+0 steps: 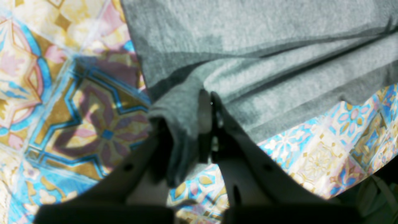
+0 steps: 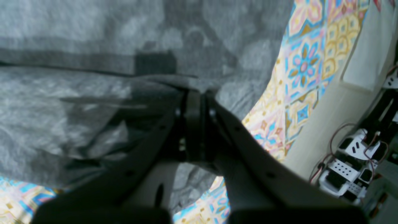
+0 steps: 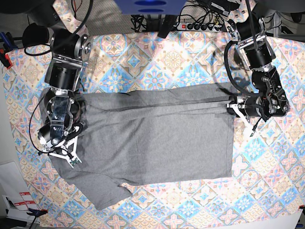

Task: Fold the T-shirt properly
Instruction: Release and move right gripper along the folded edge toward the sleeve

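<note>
The heather-grey T-shirt (image 3: 157,138) lies spread across the middle of the table, with a long fold line running across its far part. My left gripper (image 1: 206,102) is shut on a bunched edge of the T-shirt (image 1: 264,46); in the base view the left gripper (image 3: 233,107) sits at the shirt's far right corner. My right gripper (image 2: 194,93) is shut on a fold of the T-shirt (image 2: 77,93); in the base view the right gripper (image 3: 70,155) is at the shirt's left edge. A sleeve (image 3: 102,193) sticks out at the front left.
A colourful tile-patterned cloth (image 3: 176,62) covers the table under the shirt. A power strip and cables (image 3: 202,26) lie at the back edge. White papers (image 3: 14,191) lie off the front left. Robot electronics with wires (image 2: 348,165) show beside the table's edge.
</note>
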Tool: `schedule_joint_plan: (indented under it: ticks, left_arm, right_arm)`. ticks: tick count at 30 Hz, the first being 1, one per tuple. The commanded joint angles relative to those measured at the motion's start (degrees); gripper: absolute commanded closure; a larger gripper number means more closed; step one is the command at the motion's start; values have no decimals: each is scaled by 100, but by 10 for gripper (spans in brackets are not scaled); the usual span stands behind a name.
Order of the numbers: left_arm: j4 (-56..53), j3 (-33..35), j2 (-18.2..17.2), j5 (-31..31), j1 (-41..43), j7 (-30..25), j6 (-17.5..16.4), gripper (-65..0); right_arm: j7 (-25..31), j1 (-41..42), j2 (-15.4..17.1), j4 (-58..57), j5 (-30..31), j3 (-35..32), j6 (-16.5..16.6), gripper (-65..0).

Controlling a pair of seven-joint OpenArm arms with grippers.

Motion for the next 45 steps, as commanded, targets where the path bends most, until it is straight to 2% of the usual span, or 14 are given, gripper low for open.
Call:
schedule_joint_plan:
  ticks: [1,6,10,16,21,29,32,38,45]
  left_arm:
    - [88,-5,-80,-54,-127,-43,-4,0]
    - [88,-5,-80,-54,-232,-60,4,0]
    - [88,-5,-80,-28,-303,-350,4,0]
    - [79,-5,-53,552,-329,-430,4,0]
    - [79,-41,-45,640,-259,-614,4,0]
    - [79,-41,-45,605,-162,-614,4,0]
    - [79,-41,-45,640,-162,-614,4,-6]
    - [79,-49,-45,632,-162,-614,4,-187]
    - [79,-49,-62,605,-92,-614,4,-200]
  right_arm:
    - [84,260,65,99,-13,1,-51,-7]
    - [84,339,65,73,-13,1,-51,-7]
    - [84,339,65,64,-13,-7,-51,-7]
    - [119,339,65,55,-22,-51,-51,-7]
    - [480,339,56,37,-48,-95,-51,-7]
    - [1025,348,56,-323,-48,-412,-51,-16]
    - [1051,348,56,-323,-48,-421,-51,-67]
    - [1130,392,65,-156,-57,-421,-51,-198]
    - [1684,348,56,503,-48,-377,-51,-314]
